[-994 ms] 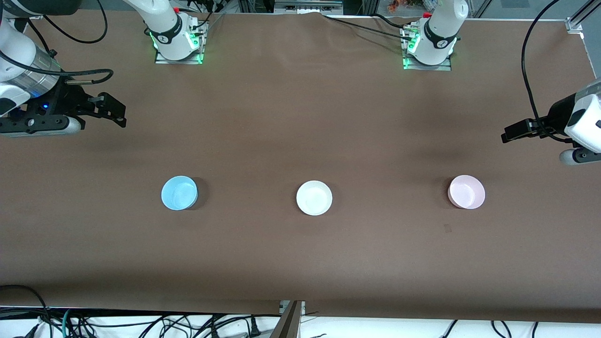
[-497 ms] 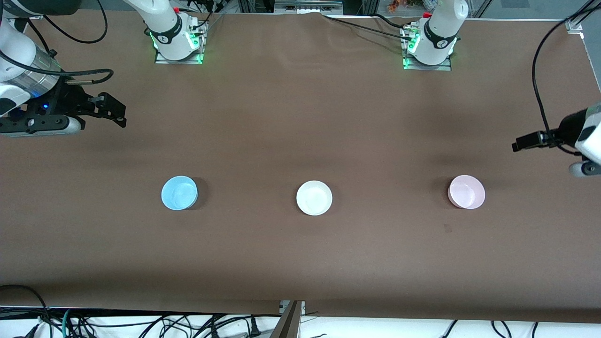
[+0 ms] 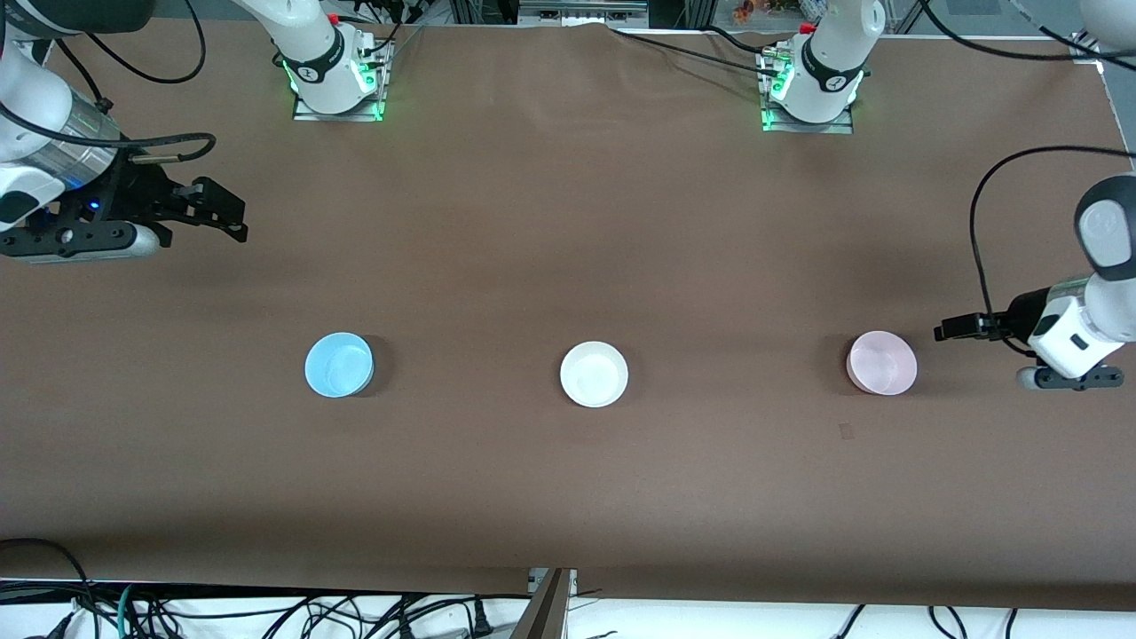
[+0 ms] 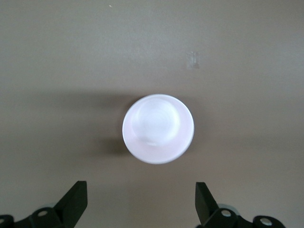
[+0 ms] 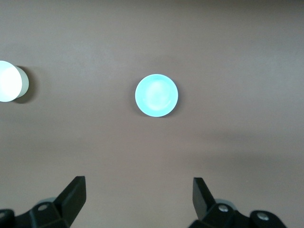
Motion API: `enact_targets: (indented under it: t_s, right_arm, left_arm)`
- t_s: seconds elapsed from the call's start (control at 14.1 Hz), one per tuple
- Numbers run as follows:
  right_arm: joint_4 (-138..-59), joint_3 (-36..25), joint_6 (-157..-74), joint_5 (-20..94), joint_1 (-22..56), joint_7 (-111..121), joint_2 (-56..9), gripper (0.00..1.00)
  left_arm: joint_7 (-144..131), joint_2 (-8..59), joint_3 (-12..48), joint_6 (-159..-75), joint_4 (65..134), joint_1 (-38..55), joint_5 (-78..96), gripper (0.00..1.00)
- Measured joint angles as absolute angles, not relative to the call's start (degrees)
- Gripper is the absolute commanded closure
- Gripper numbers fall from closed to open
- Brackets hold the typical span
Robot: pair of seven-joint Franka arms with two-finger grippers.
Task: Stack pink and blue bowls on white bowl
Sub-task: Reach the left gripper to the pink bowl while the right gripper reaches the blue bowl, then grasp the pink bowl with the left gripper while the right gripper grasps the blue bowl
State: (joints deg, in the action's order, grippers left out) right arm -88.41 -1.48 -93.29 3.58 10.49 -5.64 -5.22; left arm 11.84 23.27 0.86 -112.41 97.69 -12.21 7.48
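Note:
Three small bowls stand in a row on the brown table. The light blue bowl (image 3: 338,365) is toward the right arm's end, the white bowl (image 3: 594,374) is in the middle, and the pale pink bowl (image 3: 881,362) is toward the left arm's end. My left gripper (image 3: 943,332) is open and empty, well above the table near the pink bowl; the left wrist view shows the pink bowl (image 4: 158,128) just ahead of the gripper (image 4: 141,199). My right gripper (image 3: 232,220) is open and empty, up over bare table; its wrist view shows its fingers (image 5: 139,197), the blue bowl (image 5: 156,95) and the white bowl (image 5: 10,81).
The two arm bases (image 3: 335,82) (image 3: 812,89) stand at the table's edge farthest from the front camera. Cables hang over the table ends and lie below the near edge (image 3: 550,586).
My left gripper has come down and toward the front camera, ending well above the table near the pink bowl. My right gripper has shifted slightly toward the middle. The bowls have not moved.

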Motion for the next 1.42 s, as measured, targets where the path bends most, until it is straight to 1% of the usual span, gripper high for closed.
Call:
enact_targets:
  t_s: [0.21, 0.35, 0.43, 0.5, 0.57, 0.64, 0.71, 0.78, 0.85, 0.92, 0.99, 1.06, 1.14, 1.21, 1.42]
  right_arm:
    - [-88.56, -1.56, -93.34, 3.68, 10.29, -5.63, -8.2, 0.0]
    - [-88.59, -1.64, -94.37, 3.68, 10.01, -5.57, -11.65, 0.0]
    - [-88.59, -1.7, -95.59, 3.68, 9.83, -5.57, -13.11, 0.0]
    - [-88.58, -1.79, -96.97, 3.67, 9.7, -5.54, -14.4, 0.0]
    - [-88.56, -1.84, -98.35, 3.67, 9.61, -5.52, -15.59, 0.0]
    - [-88.55, -1.86, -99.62, 3.67, 9.54, -5.52, -16.72, 0.0]
    - [-88.57, -1.87, -100.84, 3.66, 9.49, -5.52, -17.95, 0.0]
    - [-88.62, -1.91, -102.01, 3.57, 9.41, -5.52, -19.46, 0.01]
    - [-88.74, -2.09, -103.47, 3.41, 9.3, -5.52, -21.33, 0.01]
    - [-88.96, -2.33, -105.43, 3.29, 9.06, -5.41, -23.55, 0.01]
    - [-89.2, -2.5, -107.79, 3.26, 8.72, -4.94, -26.09, 0.01]
    - [-89.35, -2.54, -110.3, 3.25, 8.4, -4.14, -28.69, 0.01]
    - [-89.47, -2.57, -112.6, 3.24, 8.26, -3.39, -31.16, 0.03]
    - [-89.71, -2.56, -114.39, 3.24, 8.26, -2.91, -33.04, 0.05]
    - [-91.5, -2.57, -117.77, 3.23, 8.27, -2.06, -34.83, 0.1]
  left_arm:
    - [17.29, 26.5, 0.83, -121.19, 101.19, -13.5, 11.48, 0.0]
    - [21.53, 29.24, 0.78, -125.2, 102.2, -14.12, 15.23, 0.0]
    - [23.48, 30.6, 0.78, -126.72, 102.3, -14.32, 16.71, 0.02]
    - [24.68, 31.71, 0.78, -127.88, 102.32, -14.43, 17.59, 0.07]
    - [25.35, 32.55, 0.78, -128.62, 102.31, -14.45, 18.09, 0.08]
    - [25.49, 33.07, 0.79, -129.01, 102.32, -14.45, 18.17, 0.14]
    - [25.59, 33.42, 0.79, -129.29, 102.31, -14.45, 18.17, 0.17]
    - [25.62, 33.71, 0.79, -129.6, 102.32, -14.45, 18.17, 0.23]
    - [25.64, 34.02, 0.8, -130.01, 102.34, -14.45, 18.17, 0.25]
    - [25.72, 34.32, 0.81, -130.48, 102.35, -14.45, 18.17, 0.31]
    - [25.75, 34.52, 0.82, -130.68, 102.37, -14.45, 18.17, 0.31]
    - [25.79, 34.58, 0.81, -130.78, 102.38, -14.45, 18.17, 0.35]
    - [25.82, 34.59, 0.82, -130.85, 102.38, -14.45, 18.17, 0.45]
    - [25.82, 34.64, 0.81, -130.89, 102.38, -14.45, 18.17, 0.62]
    - [25.82, 34.97, 0.82, -131.01, 102.38, -14.45, 18.17, 0.96]
